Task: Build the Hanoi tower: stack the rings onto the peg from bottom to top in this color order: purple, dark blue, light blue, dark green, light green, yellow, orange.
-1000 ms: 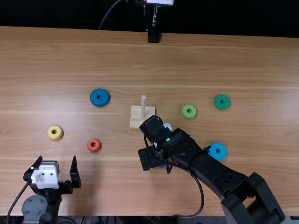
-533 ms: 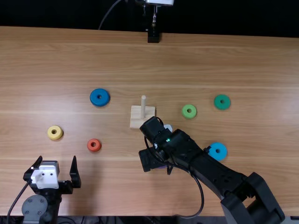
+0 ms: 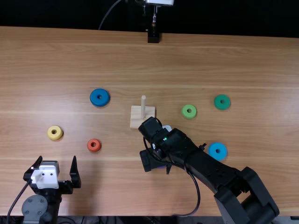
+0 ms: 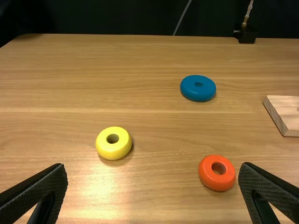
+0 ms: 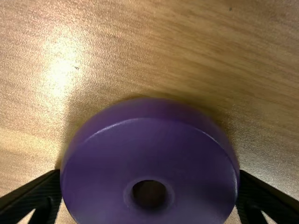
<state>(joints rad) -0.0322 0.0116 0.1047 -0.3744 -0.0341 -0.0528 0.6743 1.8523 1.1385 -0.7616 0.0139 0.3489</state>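
Note:
My right gripper [image 3: 150,160] is low over the table, just nearer than the wooden peg base [image 3: 136,122], partly covering the purple ring [image 3: 162,166]. In the right wrist view, the purple ring [image 5: 149,158] fills the space between the fingers of the right gripper [image 5: 149,173], both touching its sides. The peg [image 3: 143,107] is bare. My left gripper [image 3: 57,159] stands open at the near left, and in its wrist view the left gripper [image 4: 153,168] has nothing held. Loose rings: dark blue [image 3: 99,97], yellow [image 3: 55,132], orange [image 3: 94,145], light green [image 3: 189,111], dark green [image 3: 222,101], light blue [image 3: 217,151].
The right arm crosses the near right part of the table, its forearm passing close beside the light blue ring. A black stand [image 3: 153,36] rises at the table's far edge.
The right arm's forearm and elbow have shifted slightly left and toward the far edge, uncovering more of the light blue ring; its gripper has barely moved. The left arm is still.

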